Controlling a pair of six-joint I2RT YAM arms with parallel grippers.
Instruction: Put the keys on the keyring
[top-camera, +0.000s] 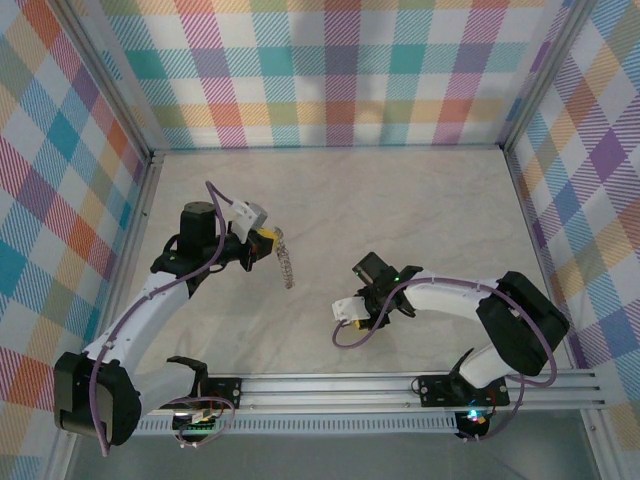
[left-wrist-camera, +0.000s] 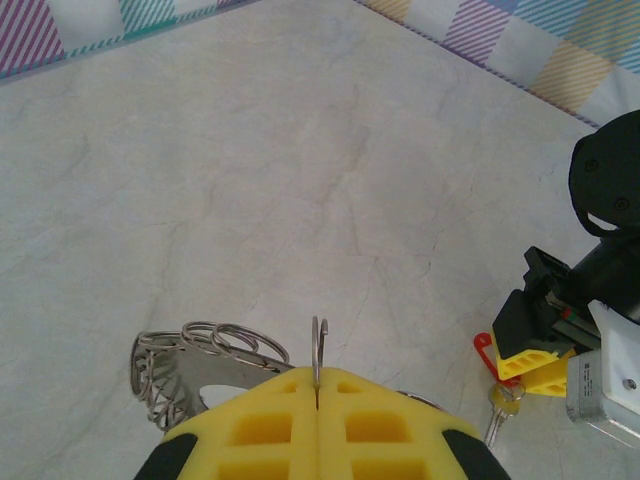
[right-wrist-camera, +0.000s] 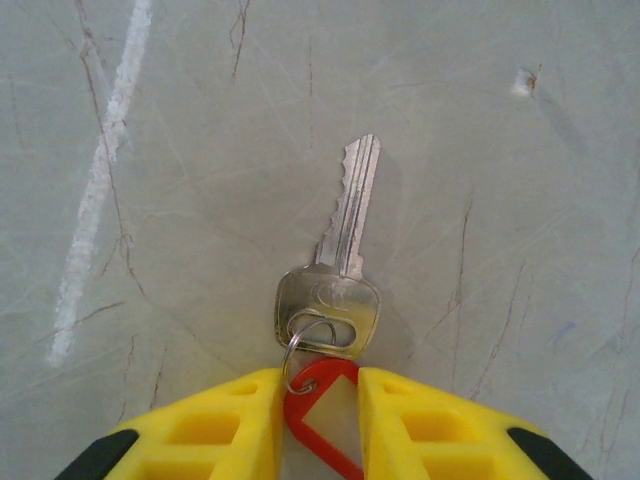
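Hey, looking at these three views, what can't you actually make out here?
- Left wrist view: the keyring is partly hidden behind the left gripper.
- Right wrist view: the red tag runs off the bottom edge; whether the right gripper pinches it is unclear.
- Top view: the keyring is edge-on and too small to find its opening.
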